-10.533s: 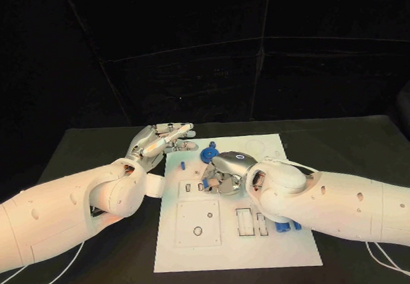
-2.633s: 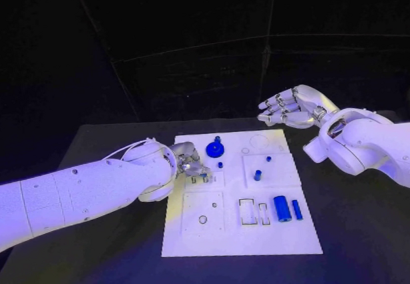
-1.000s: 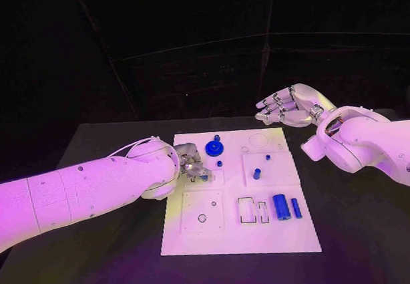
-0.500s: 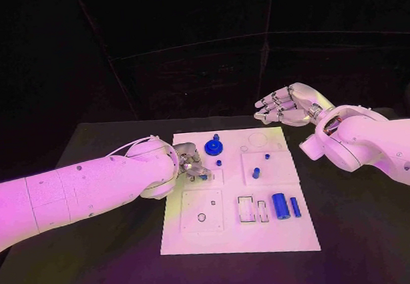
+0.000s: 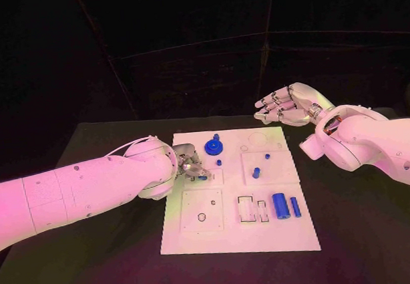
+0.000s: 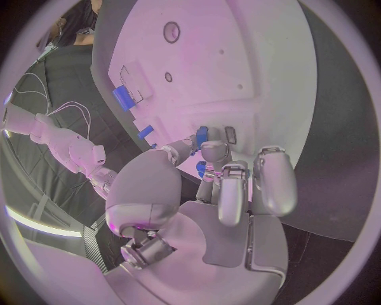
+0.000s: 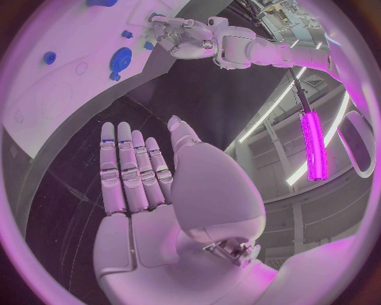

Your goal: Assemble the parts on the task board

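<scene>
Black cloth covers the table (image 5: pixel 99 252), and the white task board (image 5: pixel 223 237) lies in its middle. On the board's near right, two blue cylinders (image 5: pixel 280 206) lie with their long axes running near to far. Farther in, on the left side, the left hand (image 5: pixel 189 165) is down at the board, its fingertips (image 6: pixel 208 149) gathered around a small blue part (image 6: pixel 202 135) at a slot; the part sits right at those fingertips, so this hand is the nearer one for seating it. A blue gear (image 5: pixel 212 147) stands just beyond. Farthest, the right hand (image 5: pixel 287 106) hovers off the board's right corner, fingers straight, side by side, holding nothing.
</scene>
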You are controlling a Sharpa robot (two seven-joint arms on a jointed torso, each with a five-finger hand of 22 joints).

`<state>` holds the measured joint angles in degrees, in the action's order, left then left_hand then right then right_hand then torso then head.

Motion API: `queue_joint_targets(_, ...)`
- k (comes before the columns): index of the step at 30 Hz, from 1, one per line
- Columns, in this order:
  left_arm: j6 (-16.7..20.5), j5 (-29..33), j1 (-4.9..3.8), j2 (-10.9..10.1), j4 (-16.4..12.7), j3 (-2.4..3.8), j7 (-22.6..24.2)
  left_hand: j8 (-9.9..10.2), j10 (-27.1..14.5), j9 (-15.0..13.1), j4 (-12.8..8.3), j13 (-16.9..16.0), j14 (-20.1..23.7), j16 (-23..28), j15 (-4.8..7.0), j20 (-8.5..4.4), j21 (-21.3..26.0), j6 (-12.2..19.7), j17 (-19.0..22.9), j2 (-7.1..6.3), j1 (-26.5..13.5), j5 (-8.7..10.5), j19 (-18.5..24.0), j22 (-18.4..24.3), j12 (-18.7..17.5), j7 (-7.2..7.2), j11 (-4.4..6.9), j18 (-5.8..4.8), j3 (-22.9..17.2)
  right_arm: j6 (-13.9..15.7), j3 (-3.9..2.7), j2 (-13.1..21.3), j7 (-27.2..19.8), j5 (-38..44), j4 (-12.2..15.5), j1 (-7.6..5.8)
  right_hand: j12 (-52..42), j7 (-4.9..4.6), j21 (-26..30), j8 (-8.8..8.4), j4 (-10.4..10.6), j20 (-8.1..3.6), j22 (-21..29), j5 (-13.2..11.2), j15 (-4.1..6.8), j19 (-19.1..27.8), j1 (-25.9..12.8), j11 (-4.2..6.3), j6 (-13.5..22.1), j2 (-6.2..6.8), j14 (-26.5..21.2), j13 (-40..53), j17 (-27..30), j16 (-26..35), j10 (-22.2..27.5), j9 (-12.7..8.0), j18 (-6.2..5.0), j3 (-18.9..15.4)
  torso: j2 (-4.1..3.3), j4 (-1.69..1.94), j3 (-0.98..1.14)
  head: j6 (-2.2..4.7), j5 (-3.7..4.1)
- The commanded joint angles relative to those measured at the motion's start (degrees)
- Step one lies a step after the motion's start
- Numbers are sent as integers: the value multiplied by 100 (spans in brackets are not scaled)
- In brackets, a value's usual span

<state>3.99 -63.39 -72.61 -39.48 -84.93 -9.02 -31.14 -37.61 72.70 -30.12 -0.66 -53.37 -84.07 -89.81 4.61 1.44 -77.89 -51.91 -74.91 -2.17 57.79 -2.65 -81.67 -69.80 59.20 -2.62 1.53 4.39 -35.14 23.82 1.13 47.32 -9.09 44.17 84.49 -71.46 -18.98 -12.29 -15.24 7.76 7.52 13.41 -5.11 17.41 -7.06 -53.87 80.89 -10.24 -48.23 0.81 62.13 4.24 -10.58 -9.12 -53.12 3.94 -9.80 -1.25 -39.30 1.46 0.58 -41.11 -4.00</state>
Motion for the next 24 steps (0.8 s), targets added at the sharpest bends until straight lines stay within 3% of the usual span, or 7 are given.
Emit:
queue_joint_targets(1,-175,67,17,-4,-13,-16,-61,-22,26,-7,-368,-16,-593,-19,36,-1,21,-29,-1509,-64,-41,-25,-13,2,43,27,12,-28,-413,-46,-3,-8,-35,15,2,-11,-35,-136,40,23,-28,3,10,19,-19,-57,-30,8,34,-36,-3,-12,12,25,36,7,-68,-16,-2,-2,0,5,-2)
queue_joint_targets(24,-304,152,16,80,124,-15,-77,-18,89,23,35,-120,-593,-19,44,-11,7,-163,-1509,-170,-684,-16,-29,-53,167,41,21,-36,-158,-81,-3,-27,-12,15,-8,-10,-37,-137,51,25,-31,4,16,20,-21,-56,-30,7,37,-41,-11,-20,21,31,43,7,-68,-16,-2,-5,1,0,15)
